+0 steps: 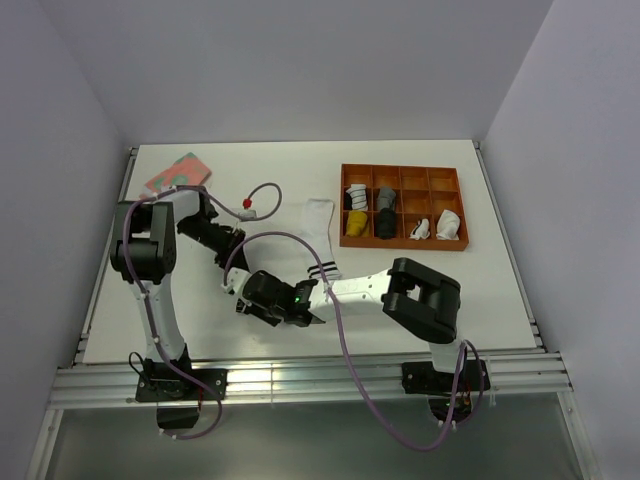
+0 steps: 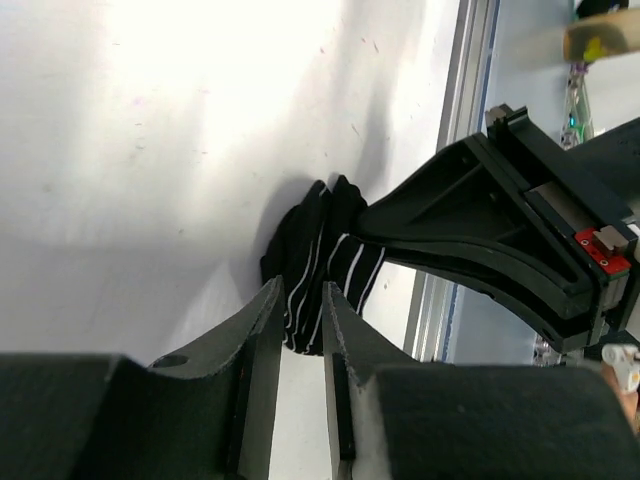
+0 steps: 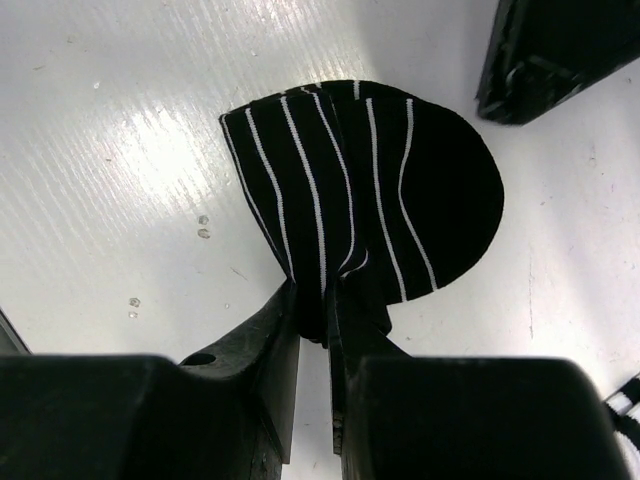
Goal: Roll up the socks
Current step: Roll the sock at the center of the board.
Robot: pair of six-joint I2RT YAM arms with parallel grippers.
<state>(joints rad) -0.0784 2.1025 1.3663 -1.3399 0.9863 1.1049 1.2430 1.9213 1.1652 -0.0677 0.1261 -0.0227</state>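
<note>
**Top view.** Left claw [image 1: 235,282] and right claw [image 1: 248,300] meet at about 6 o'clock on the table [image 1: 500,290], near its front edge. What sits between them is hidden under the arms here. White sock [image 1: 322,238] with black bands lies flat at centre. Pink sock [image 1: 178,172] lies at 10 o'clock. Both are unrolled. Orange tray [image 1: 400,168] sits at 2 o'clock with bundled socks in several compartments, likely where finished rolls go.

**Left wrist view.** Black striped sock [image 2: 308,262] is bunched on the table at the fingertips, 12 o'clock from the claw. Jaws stand narrow, with striped fabric showing in the slit. Cannot tell whether they pinch it or merely flank it. Right claw reaches in from 3 o'clock to the same bundle. Judgement: two claws work one sock so that one anchors while the other turns the roll.

**Right wrist view.** Right claw is clamped on the sock's near edge, fabric puckered into the pinch at 6 o'clock. The rest fans toward 12 o'clock in overlapping layers, folded rather than tightly wound, so the roll looks partway done. A dark part of the left claw shows at 1 o'clock, clear of the sock's rim as seen here.

**Writing.** No brand, label or lettering is legible in any view.
</note>
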